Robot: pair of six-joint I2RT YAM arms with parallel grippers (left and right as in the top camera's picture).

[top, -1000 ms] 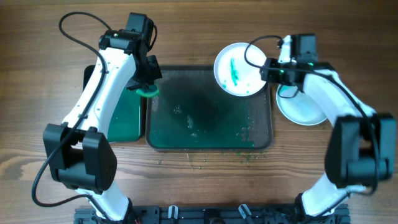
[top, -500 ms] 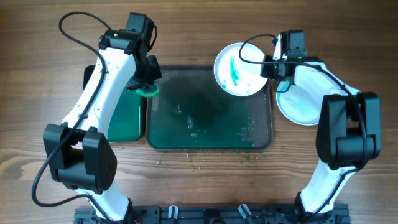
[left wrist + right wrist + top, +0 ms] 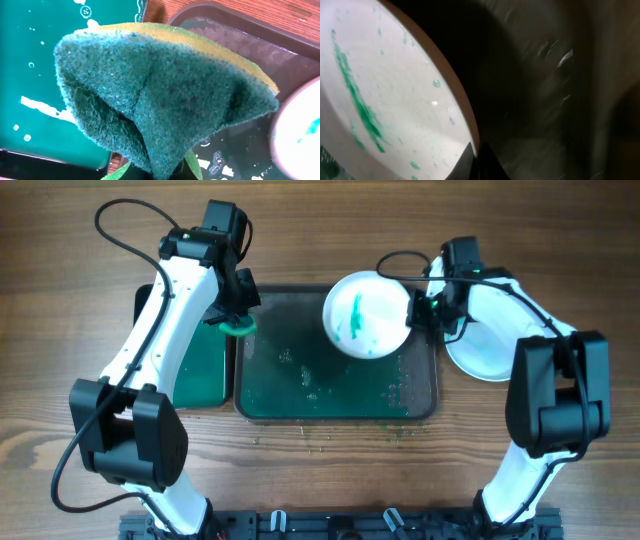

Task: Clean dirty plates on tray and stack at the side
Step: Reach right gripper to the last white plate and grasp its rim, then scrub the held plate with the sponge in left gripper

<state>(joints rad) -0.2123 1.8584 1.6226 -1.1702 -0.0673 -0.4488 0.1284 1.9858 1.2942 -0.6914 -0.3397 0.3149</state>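
My right gripper is shut on the rim of a white plate smeared with green streaks, held over the dark tray. In the right wrist view the plate fills the left side, with my fingers pinching its edge. My left gripper is shut on a green and yellow sponge at the tray's left rim; the sponge fills the left wrist view. A white plate with green smears lies at the right of the tray.
A green tub of soapy water stands left of the tray and shows in the left wrist view. The wet tray floor has foam specks. Bare wooden table surrounds everything.
My right gripper has carried the dirty plate left and down from the tray's back right corner to over the tray's upper middle. The left arm has not moved.
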